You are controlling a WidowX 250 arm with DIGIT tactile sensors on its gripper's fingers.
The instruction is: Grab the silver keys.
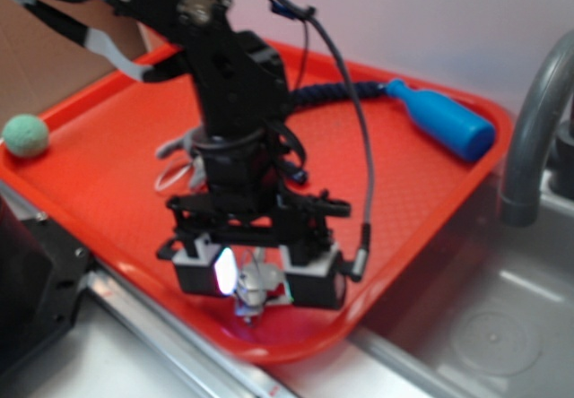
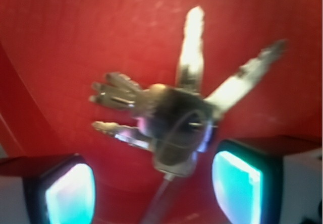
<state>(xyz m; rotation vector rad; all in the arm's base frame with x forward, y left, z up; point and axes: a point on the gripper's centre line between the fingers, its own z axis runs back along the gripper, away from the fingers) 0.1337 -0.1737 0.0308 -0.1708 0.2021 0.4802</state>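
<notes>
The silver keys lie fanned on the red tray, several blades spreading from one thin ring. In the wrist view my gripper is open, its two glowing pads wide apart, and the ring end of the bunch sits between them without touching either. From outside, the gripper points straight down at the tray's near edge, with the keys showing between its fingers.
The tray's front rim is just below the gripper, with the metal sink beyond. A blue bottle-shaped toy on a dark rope lies at the back right. A green ball sits far left. A faucet rises at right.
</notes>
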